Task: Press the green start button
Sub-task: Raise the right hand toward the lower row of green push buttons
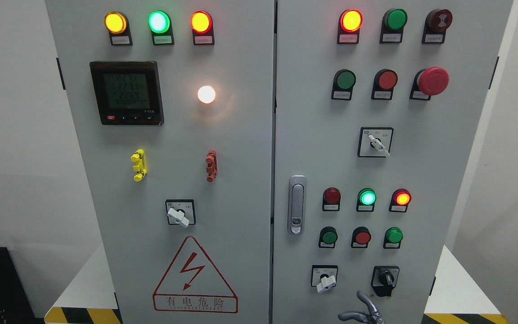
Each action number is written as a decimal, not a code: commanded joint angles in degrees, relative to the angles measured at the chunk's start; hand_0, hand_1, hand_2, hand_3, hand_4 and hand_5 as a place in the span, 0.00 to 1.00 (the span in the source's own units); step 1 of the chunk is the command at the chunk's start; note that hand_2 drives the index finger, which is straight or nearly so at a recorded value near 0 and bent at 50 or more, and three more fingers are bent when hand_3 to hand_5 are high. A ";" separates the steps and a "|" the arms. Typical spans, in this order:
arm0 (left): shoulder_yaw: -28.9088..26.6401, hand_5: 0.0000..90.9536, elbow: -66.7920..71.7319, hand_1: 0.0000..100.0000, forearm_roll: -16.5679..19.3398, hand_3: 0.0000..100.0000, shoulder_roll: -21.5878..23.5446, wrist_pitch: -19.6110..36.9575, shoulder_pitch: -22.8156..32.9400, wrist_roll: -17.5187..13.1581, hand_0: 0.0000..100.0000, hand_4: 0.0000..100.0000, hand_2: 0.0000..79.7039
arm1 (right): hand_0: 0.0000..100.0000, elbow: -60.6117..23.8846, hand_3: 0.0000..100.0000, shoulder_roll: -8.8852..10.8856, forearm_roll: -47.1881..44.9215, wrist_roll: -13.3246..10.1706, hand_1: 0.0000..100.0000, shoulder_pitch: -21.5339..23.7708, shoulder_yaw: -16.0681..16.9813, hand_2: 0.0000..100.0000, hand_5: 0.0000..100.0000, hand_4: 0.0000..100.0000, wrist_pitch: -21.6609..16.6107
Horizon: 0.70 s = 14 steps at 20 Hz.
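Observation:
On the right door of a grey electrical cabinet (421,171), dark green push buttons sit at the upper left (345,80) and the lower left (329,236), and a brighter green one (394,235) is at the lower right. A green lamp (367,197) glows above the lower row. Only the top of my right hand (361,311) shows, at the bottom edge below the white rotary switch (325,281). Two of its grey fingers (364,300) are spread apart, hold nothing, and touch no button. My left hand is out of view.
A red mushroom stop button (432,81) and red push buttons (387,79) (362,237) sit beside the green ones. A black key switch (387,279) is just above right of my hand. The door handle (296,204) is on the left of the right door, and a meter (127,92) on the left door.

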<state>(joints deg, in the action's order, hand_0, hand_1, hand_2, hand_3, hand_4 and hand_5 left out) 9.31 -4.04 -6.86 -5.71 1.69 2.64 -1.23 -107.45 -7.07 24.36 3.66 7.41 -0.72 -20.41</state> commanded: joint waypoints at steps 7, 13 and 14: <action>0.00 0.00 0.00 0.56 0.00 0.00 0.00 -0.02 0.00 0.00 0.12 0.00 0.00 | 0.44 0.67 0.58 -0.14 17.11 -3.13 0.32 -4.51 5.55 0.00 0.51 0.57 -0.07; 0.00 0.00 0.00 0.56 0.00 0.00 0.00 -0.02 0.00 0.00 0.12 0.00 0.00 | 0.52 1.37 0.61 -0.22 23.79 -3.92 0.33 -7.85 5.55 0.00 0.59 0.62 -0.34; 0.00 0.00 0.00 0.56 0.00 0.00 0.00 -0.02 0.00 0.00 0.12 0.00 0.00 | 0.52 1.54 0.62 -0.22 24.93 -3.92 0.33 -8.29 5.55 0.00 0.60 0.62 -0.34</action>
<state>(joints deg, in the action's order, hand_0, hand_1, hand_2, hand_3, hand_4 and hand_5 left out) 9.31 -4.04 -6.86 -5.71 1.69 2.64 -1.23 -106.82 -7.18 42.97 0.06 1.89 3.08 -20.69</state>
